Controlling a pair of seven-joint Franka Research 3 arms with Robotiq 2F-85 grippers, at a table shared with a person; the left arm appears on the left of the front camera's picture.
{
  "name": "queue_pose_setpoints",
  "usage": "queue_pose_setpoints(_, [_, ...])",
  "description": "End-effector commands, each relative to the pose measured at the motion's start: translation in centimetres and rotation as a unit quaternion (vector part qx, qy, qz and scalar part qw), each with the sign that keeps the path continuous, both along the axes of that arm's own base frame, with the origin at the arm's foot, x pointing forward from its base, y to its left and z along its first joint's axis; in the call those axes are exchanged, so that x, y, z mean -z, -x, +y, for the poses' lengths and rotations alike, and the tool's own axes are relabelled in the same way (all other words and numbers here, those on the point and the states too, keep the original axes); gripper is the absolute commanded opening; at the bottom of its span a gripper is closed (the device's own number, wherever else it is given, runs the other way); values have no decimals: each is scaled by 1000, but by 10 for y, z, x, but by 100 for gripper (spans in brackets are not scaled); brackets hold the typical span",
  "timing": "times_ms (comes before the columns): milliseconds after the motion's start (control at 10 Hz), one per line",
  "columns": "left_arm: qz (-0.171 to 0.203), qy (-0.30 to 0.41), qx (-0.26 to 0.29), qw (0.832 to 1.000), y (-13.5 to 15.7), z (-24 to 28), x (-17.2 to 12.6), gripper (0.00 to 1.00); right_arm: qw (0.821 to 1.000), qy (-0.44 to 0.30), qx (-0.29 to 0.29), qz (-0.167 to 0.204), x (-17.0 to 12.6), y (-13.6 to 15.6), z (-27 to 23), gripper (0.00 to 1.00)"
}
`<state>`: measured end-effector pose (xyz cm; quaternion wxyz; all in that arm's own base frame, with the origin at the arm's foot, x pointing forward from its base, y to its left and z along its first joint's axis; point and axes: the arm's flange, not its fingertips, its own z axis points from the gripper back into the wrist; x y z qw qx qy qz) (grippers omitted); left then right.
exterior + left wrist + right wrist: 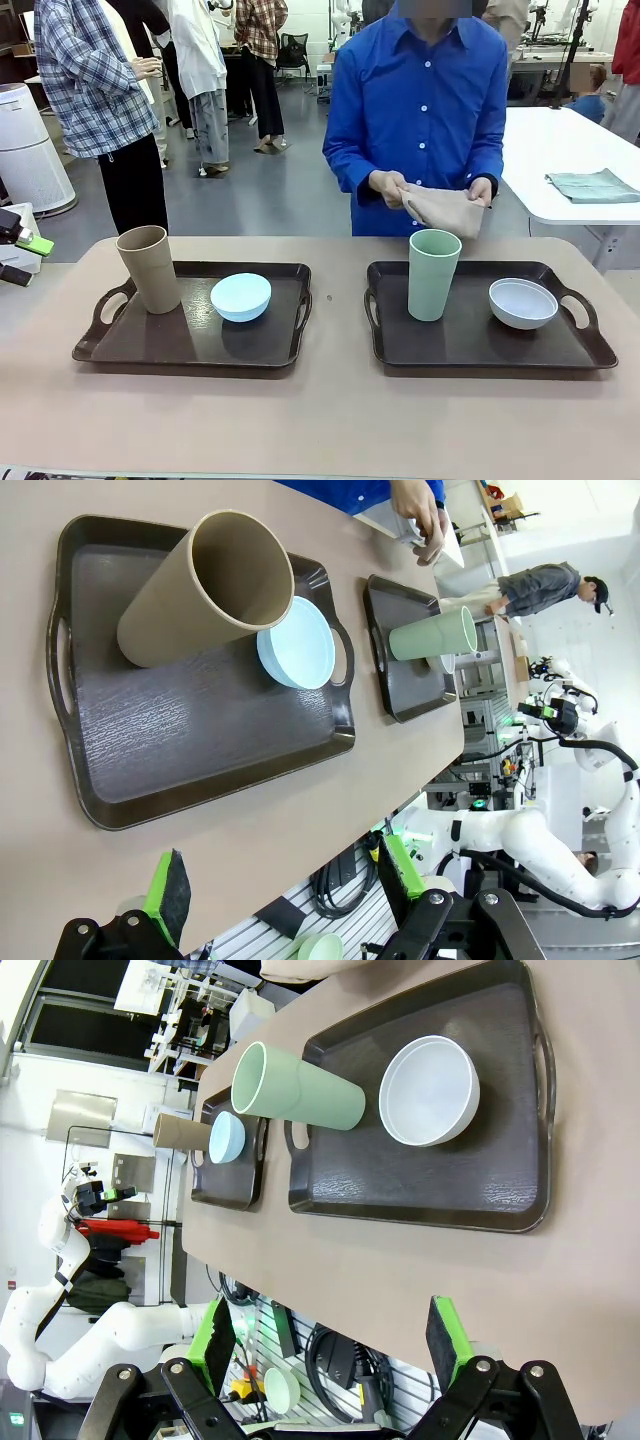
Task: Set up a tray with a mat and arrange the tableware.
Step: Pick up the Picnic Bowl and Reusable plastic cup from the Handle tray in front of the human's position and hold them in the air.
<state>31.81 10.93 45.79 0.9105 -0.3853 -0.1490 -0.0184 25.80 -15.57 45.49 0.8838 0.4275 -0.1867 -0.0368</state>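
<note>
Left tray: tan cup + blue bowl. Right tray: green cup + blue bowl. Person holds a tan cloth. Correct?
Not quite. The bowl on the right tray is white, not blue; the front view shows it beside the green cup. The rest stands.

You have no text, label, brand, number or sign to read here. On the bench, the tan cup and light blue bowl at 9 o'clock and the pale green cup and white bowl at 3 o'clock have plain faces. So do both trays.
</note>
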Motion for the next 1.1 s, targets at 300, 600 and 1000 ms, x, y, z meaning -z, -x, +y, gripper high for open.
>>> queue_pose_setpoints(300, [0,0,0,1000,0,0,0,100,1000,0,0,0,0,0,0,100])
queue_pose_setpoints(600, [-136,-71,129,980,-26,-71,-69,100,994,104,-22,17,-39,-8,13,100])
queue_pose_setpoints(1000, [-253,-178,259,915,-63,-191,-126,100,971,228,-17,75,-62,-60,55,100])
